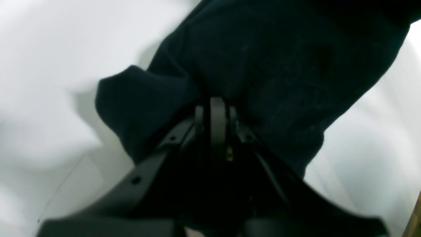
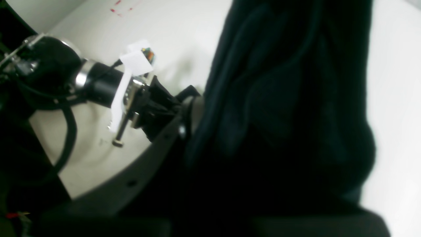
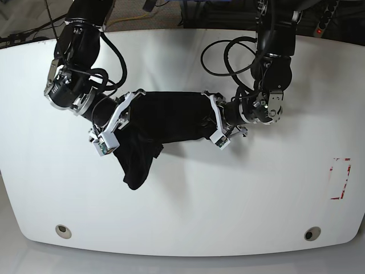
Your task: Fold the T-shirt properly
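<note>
Both pincers clamp T-shirt above table.

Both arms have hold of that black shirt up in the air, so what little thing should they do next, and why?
Probably open the two grippers and let the T-shirt down on the table. The left gripper and the right gripper are each shut on the T-shirt, which is stretched straight between them, with one loose end drooping toward the table. Laying it flat would likely make a neat fold possible.

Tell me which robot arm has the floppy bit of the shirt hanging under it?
The right gripper: the T-shirt droops down below it toward the table's front edge.
</note>
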Motion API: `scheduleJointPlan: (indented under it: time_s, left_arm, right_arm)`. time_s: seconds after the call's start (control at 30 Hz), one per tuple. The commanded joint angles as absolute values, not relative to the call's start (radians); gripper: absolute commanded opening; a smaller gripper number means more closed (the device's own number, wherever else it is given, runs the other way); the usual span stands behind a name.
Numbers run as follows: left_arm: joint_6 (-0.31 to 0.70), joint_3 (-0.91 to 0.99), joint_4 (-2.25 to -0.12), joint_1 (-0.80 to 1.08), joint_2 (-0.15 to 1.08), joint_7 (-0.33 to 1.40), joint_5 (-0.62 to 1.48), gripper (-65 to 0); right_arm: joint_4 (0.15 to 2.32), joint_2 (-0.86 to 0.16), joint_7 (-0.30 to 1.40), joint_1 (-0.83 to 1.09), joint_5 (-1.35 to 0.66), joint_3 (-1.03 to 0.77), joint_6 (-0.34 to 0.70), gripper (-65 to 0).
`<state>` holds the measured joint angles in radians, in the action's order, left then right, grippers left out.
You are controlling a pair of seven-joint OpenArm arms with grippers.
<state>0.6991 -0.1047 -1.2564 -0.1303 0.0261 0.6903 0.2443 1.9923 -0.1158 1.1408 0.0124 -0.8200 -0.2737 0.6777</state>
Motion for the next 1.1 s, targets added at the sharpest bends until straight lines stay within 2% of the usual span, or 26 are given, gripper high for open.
scheduleJointPlan:
  time_s: [0.0,0.07,0.1,0.2,0.33,0.4,0.53,0.63,0.83,0.97,1.07]
  left_arm:
    - [0.690,-0.108,-1.248,-0.124,0.028,0.768,0.173,-64.4]
    - [0.690,-0.107,-1.247,-0.124,0.015,0.768,0.173,-64.4]
    - [0.690,-0.107,-1.247,-0.124,0.012,0.768,0.173,-64.4]
    - [0.690,-0.107,-1.245,-0.125,0.005,0.768,0.173,-64.2]
    - [0.690,-0.105,-1.248,-0.125,0.002,0.766,0.173,-55.0]
    - [0.690,-0.105,-1.248,-0.125,0.001,0.765,0.173,-52.6]
    - [0.694,-0.105,-1.248,-0.128,0.001,0.765,0.174,-52.5]
    - [0.694,-0.094,-1.256,-0.128,0.001,0.763,0.176,-52.5]
    - [0.696,0.056,-1.406,-0.119,-0.028,0.763,0.243,-52.5]
    - [0.696,0.117,-1.511,-0.097,-0.025,0.769,0.334,-52.5]
    - [0.696,0.153,-1.635,-0.062,0.027,0.769,0.371,-52.5]
  right_arm:
    - [1.963,-0.067,1.099,-0.001,-0.799,-0.249,0.680,-65.0]
    - [1.942,-0.038,1.066,0.001,-0.739,-0.223,0.680,-65.0]
    - [1.931,-0.031,1.047,0.002,-0.711,-0.206,0.682,-62.1]
    - [1.885,-0.016,0.981,0.004,-0.645,-0.134,0.680,-48.2]
    - [1.816,-0.007,0.889,0.005,-0.559,-0.038,0.680,-33.1]
    - [1.784,-0.005,0.862,0.002,-0.526,-0.007,0.679,-27.7]
    - [1.770,-0.004,0.828,0.005,-0.506,0.015,0.679,-19.8]
    - [1.821,-0.010,0.828,0.015,-0.542,-0.028,0.679,-17.9]
    - [1.883,-0.025,0.828,0.042,-0.610,-0.148,0.688,-17.4]
    - [1.882,-0.074,0.828,0.048,-0.616,-0.143,0.688,-17.6]
    - [1.882,-0.088,0.828,0.077,-0.608,-0.142,0.688,-17.6]
